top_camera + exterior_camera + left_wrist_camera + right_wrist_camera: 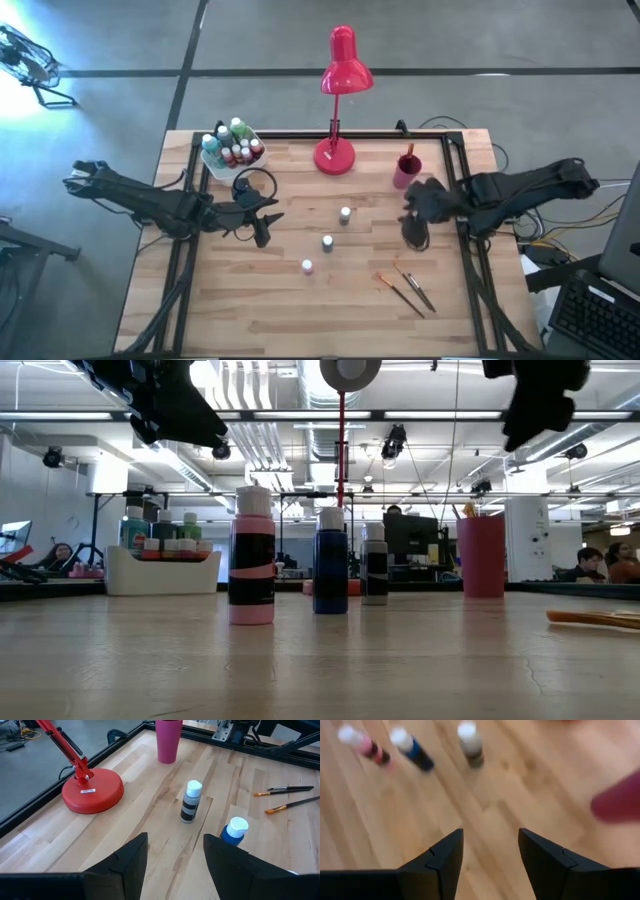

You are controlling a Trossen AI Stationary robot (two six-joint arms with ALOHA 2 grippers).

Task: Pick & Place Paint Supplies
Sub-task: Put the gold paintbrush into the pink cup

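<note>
Three white-capped paint bottles stand upright on the table's middle: a grey-black one, a blue one and a pink one. Wooden-handled paintbrushes lie flat near the right front. A white tray at the far left holds several more bottles. My left gripper hangs open above the table, left of the bottles. My right gripper is open above the table, right of them, beside a pink cup.
A red desk lamp stands on its round base at the far middle, behind the bottles. The pink cup stands upright to the lamp's right. A black frame runs along the table's sides. Bare wood lies toward the near edge.
</note>
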